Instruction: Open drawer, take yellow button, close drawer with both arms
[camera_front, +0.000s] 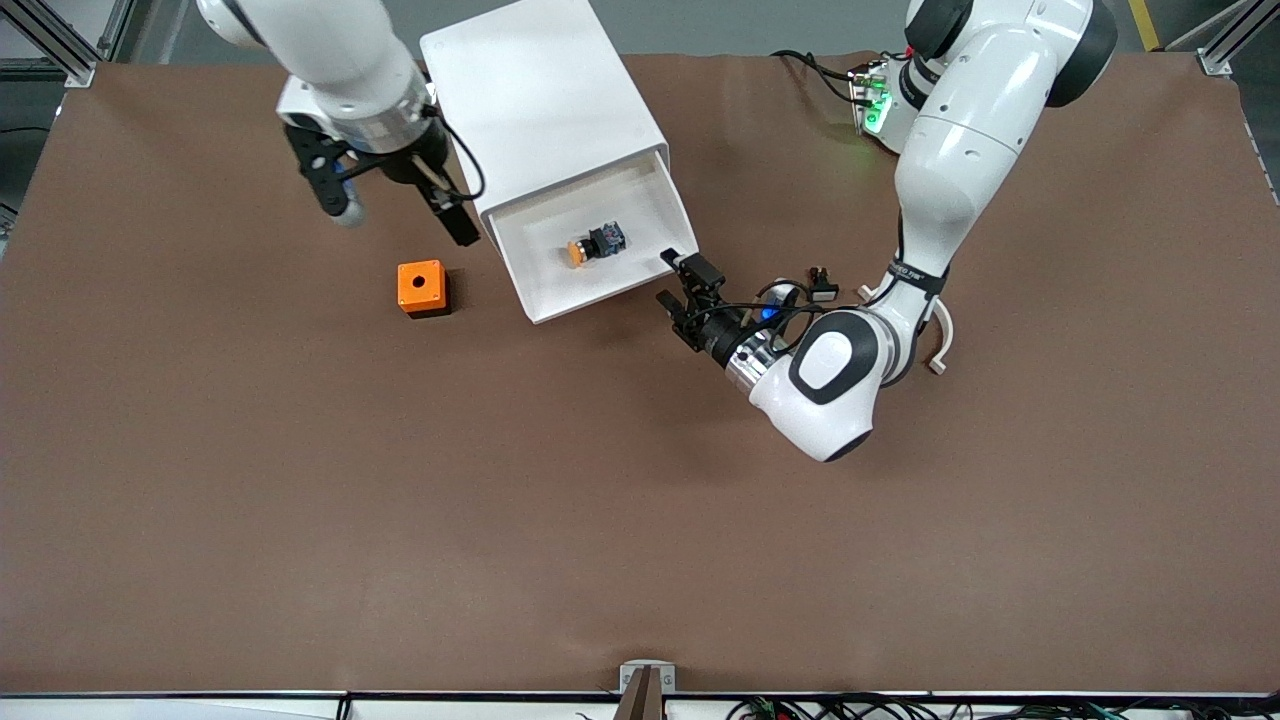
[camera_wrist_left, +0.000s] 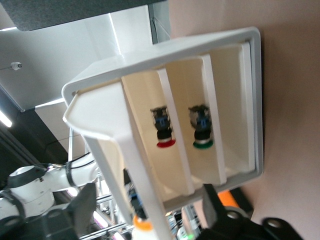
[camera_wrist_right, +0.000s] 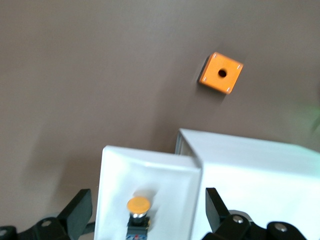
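Note:
The white cabinet (camera_front: 545, 110) stands at the table's back. Its top drawer (camera_front: 640, 195) is pulled out toward the front camera. The button (camera_front: 595, 245), with an orange cap and a black body, lies in the drawer. It also shows in the right wrist view (camera_wrist_right: 138, 206) and the left wrist view (camera_wrist_left: 142, 224). My left gripper (camera_front: 672, 280) is open and raised at the drawer's front corner toward the left arm's end. The drawer's front wall (camera_wrist_left: 145, 180) runs between its fingers (camera_wrist_left: 82, 207). My right gripper (camera_front: 406, 226) is open and empty, in the air beside the cabinet, above the orange cube.
An orange cube with a round hole (camera_front: 421, 288) sits on the brown table (camera_front: 500, 520) toward the right arm's end, also in the right wrist view (camera_wrist_right: 221, 73). Lower compartments hold a red-capped button (camera_wrist_left: 163, 131) and a green-capped one (camera_wrist_left: 201, 130). A small black part (camera_front: 822, 290) lies by the left arm.

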